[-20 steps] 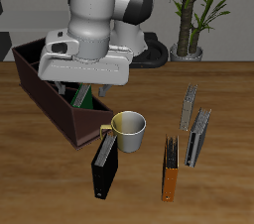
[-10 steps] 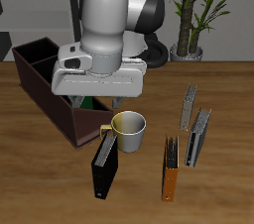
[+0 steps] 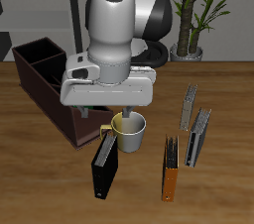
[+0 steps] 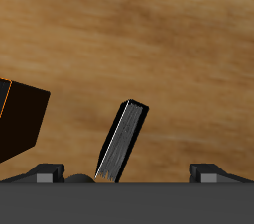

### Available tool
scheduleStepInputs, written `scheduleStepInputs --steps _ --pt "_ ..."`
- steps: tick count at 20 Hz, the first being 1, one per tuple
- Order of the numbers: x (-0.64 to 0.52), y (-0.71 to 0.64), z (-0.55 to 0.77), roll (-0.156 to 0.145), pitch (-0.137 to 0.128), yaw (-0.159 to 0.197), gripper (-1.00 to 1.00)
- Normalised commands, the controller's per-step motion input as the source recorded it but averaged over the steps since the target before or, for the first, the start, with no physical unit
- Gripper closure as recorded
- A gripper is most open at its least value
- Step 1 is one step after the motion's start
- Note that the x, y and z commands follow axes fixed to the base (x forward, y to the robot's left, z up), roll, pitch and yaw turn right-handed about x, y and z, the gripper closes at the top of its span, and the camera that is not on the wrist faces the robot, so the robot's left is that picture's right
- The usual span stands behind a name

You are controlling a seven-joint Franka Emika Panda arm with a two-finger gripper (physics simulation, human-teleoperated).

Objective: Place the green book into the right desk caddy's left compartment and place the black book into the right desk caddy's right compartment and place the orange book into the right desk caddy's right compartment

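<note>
While the tool is hanging above the mug with its jaws spread and pinching nothing, the black book is standing just below and ahead of it on the tabletop. I'd say it is heading for that book: centre the jaws across the thin spine, descend straight, and avoid clipping the mug. The right desk caddy is waiting behind it.
</note>
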Motion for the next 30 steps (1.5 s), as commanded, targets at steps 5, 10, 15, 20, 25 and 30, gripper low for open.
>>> scheduleStepInputs --steps 5,10,15,20,25,30 --pt "0.11 0.03 -0.21 0.027 -0.007 -0.051 -1.00" --pt "0.09 0.06 -0.24 0.020 -0.004 -0.039 -1.00" --pt "0.04 0.06 -0.25 0.035 0.008 -0.057 -1.00" --pt "0.03 -0.03 -0.23 0.005 0.013 -0.054 -1.00" --pt "0.04 -0.05 -0.20 -0.003 0.014 -0.025 -1.00" --pt "0.04 -0.12 -0.17 -0.010 0.010 -0.036 -1.00"
